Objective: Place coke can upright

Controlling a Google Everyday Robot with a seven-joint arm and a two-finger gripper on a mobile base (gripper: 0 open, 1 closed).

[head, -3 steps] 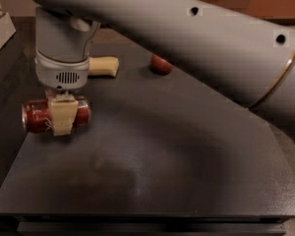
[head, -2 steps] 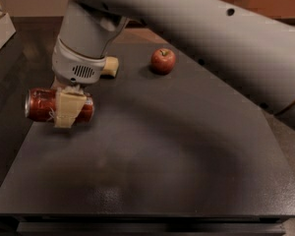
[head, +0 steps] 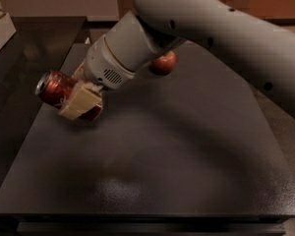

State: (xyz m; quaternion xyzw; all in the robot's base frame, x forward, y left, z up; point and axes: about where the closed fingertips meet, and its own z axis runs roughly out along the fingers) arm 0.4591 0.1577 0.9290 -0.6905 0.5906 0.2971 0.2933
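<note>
Clearly the righting step is in hand: the pincer (head: 79, 103) is clamped around the coke can (head: 53, 86), which is tilted at the left of the bench (head: 167, 176) (silver top pointing up-left). Next, I judge, the can needs turning fully vertical, then lowering.

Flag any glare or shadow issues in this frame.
Camera view: dim, warm lighting; soft glare patch on the table near front centre; the arm shadows the surface beneath the gripper at left, shut on the tilted coke can; its silver top catches light; the apple is partly hidden by the arm.
</note>
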